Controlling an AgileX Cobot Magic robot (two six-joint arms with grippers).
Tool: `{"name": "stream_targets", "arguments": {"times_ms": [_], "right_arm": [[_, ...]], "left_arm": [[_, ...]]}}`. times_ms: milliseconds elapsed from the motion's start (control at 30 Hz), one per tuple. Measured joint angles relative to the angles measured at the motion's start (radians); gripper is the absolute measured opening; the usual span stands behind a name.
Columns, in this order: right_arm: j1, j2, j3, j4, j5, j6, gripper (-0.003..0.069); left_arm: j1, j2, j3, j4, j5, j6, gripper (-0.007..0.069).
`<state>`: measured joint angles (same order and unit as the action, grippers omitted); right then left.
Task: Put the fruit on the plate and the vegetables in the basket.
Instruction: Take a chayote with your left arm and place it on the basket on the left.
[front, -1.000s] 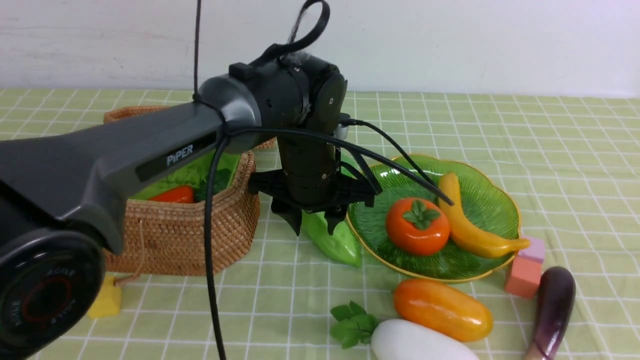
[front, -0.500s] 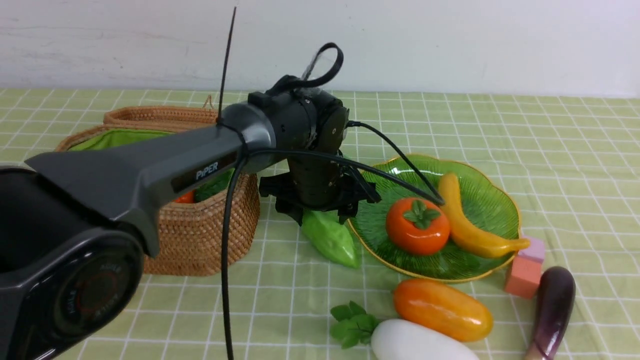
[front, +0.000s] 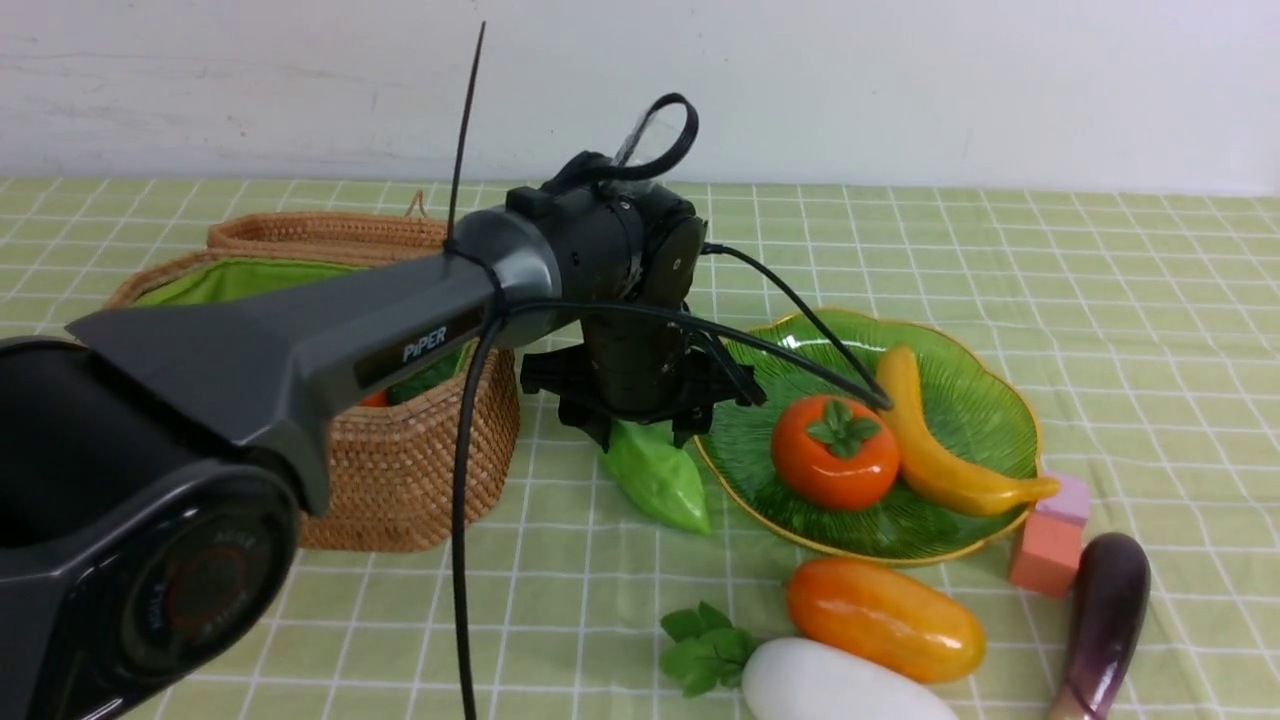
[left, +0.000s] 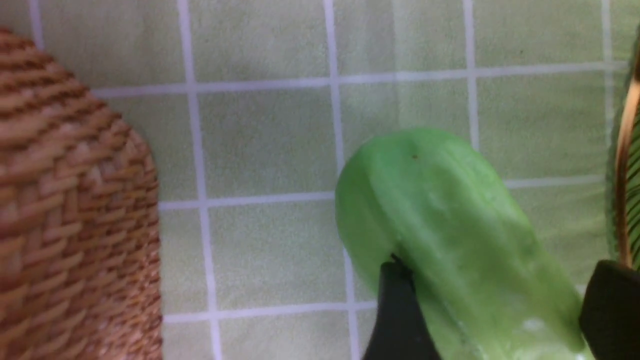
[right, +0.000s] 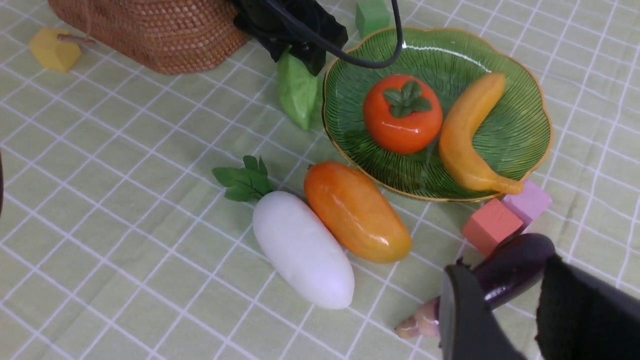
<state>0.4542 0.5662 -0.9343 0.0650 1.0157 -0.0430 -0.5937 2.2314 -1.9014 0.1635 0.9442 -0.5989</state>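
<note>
**Item 1, left pincer (front: 645, 440).** You have it lowered over the light green gourd (front: 665, 490), with one black finger (left: 397, 310) against each flank of its far end. You cannot tell whether it is clenched firm or only touching. The gourd lies on the desk (front: 1150, 300) between basket and plate, its tip toward the robot.

**Item 2, right pincer (right: 525, 320).** Released, jaws apart with nothing between them. It points towards the dark purple eggplant (front: 1105, 610), which lies on the desk at the near right.

**Item 3, plate (front: 975, 400).** Green glass with a gold rim, right of centre. It holds the persimmon (front: 835, 452) and the banana (front: 930, 450), touching side by side.

**Item 4, mango (front: 885, 620).** On the desk just in front of the plate, not on it. The white radish (front: 830, 685) lies against its near side, leaves to the left.

**Item 5, basket (front: 400, 480).** Wicker with green lining, at your left. A bit of the red pepper (front: 375, 398) shows inside, behind your left arm.

**Item 6, foam cubes.**
- The orange-pink cube (front: 1045, 555) and the lilac cube (front: 1070, 497) sit by the plate's right rim.
- The yellow cube (right: 52, 49) sits near the basket.
- The green cube (right: 372, 16) sits beyond the plate.
</note>
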Motion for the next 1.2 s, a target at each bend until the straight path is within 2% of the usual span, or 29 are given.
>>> {"name": "stream_targets", "arguments": {"times_ms": [133,467,600,733,900,1000,1200], "right_arm": [[0.000,0.000,0.000,0.000,0.000,0.000,0.0232],[0.000,0.000,0.000,-0.001,0.000,0.000,0.0232],[0.000,0.000,0.000,-0.001,0.000,-0.001,0.0232],[0.000,0.000,0.000,-0.001,0.000,-0.002,0.0232],[0.000,0.000,0.000,-0.001,0.001,-0.017,0.0232],[0.000,0.000,0.000,0.000,0.003,-0.023,0.0232],[0.000,0.000,0.000,0.002,0.003,-0.025,0.0232]], "left_arm": [[0.000,-0.009,0.000,-0.002,0.048,-0.002,0.0453],[0.001,-0.021,0.005,-0.013,0.094,-0.014,0.0583],[0.001,-0.018,0.006,-0.017,0.089,-0.029,0.0595],[0.001,0.001,0.006,-0.017,0.077,-0.029,0.0591],[0.001,0.041,0.008,-0.017,0.101,-0.029,0.0545],[0.001,0.044,0.008,-0.017,0.108,-0.029,0.0459],[0.001,0.029,-0.024,-0.023,0.159,0.002,0.0459]]}}
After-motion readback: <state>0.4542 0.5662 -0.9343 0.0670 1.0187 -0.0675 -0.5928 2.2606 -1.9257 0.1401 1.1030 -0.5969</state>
